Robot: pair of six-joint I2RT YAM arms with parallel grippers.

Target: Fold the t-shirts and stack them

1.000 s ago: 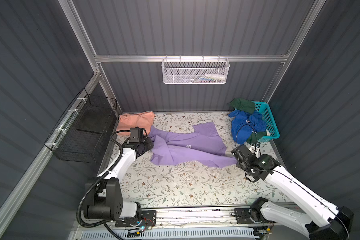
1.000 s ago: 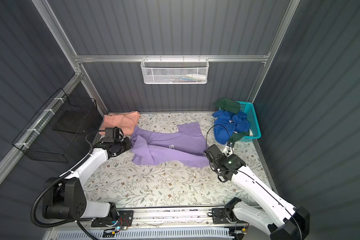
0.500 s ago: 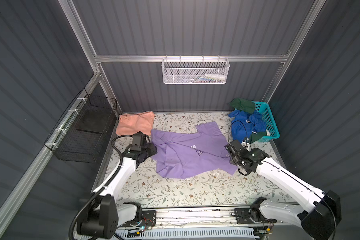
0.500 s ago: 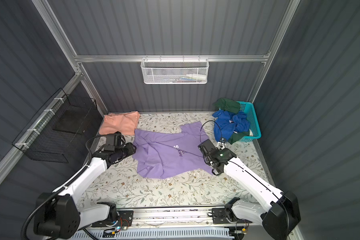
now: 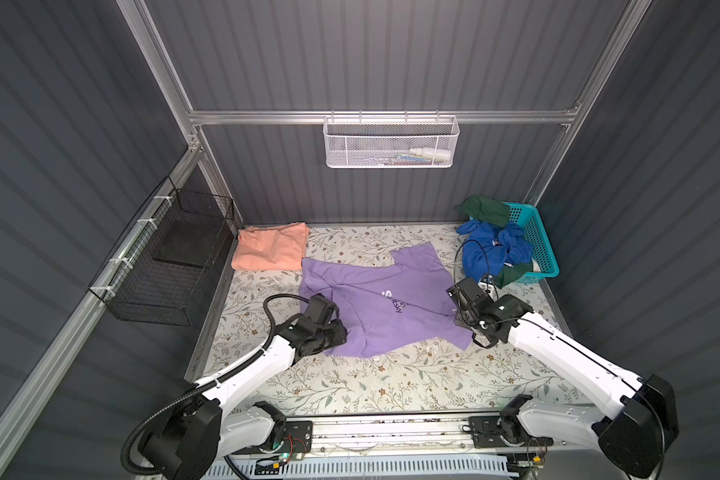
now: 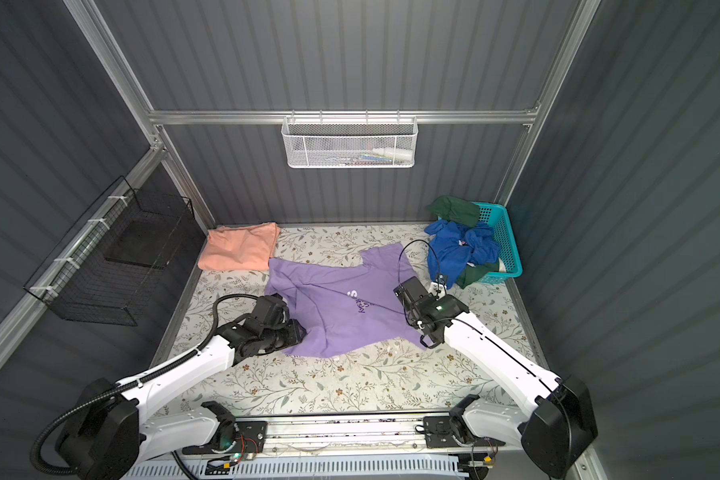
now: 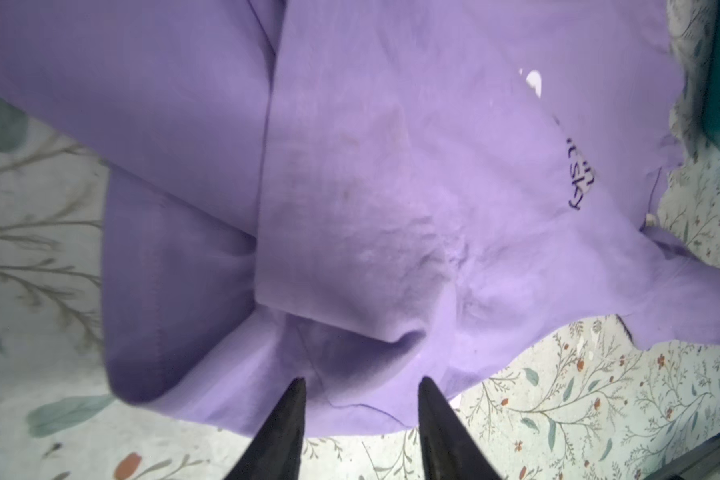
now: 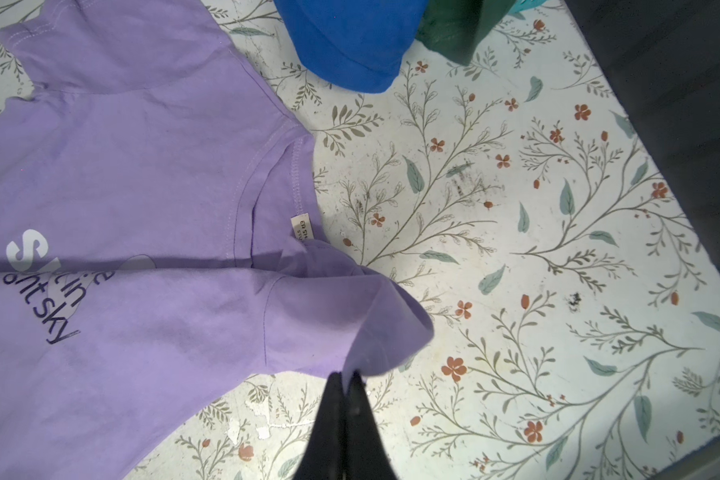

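Lavender t-shirt point(image 5: 375, 307) is soft, limp cotton; prob sags & bunches, so grab hem/sleeve corners. Right gripper point(image 8: 347, 378) pinches its sleeve; left gripper point(image 7: 360, 382) gapes, empty.

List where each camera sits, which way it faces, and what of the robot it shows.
Top views: high above the front edge, facing down and back over the table, lavender t-shirt and salmon t-shirt; both arms show in full.
Left wrist: on the left arm, facing along the open left gripper across the lavender t-shirt's bunched edge.
Right wrist: on the right arm, facing along the right gripper, shut on a sleeve.
Shared: both wrist views catch the chest lettering.
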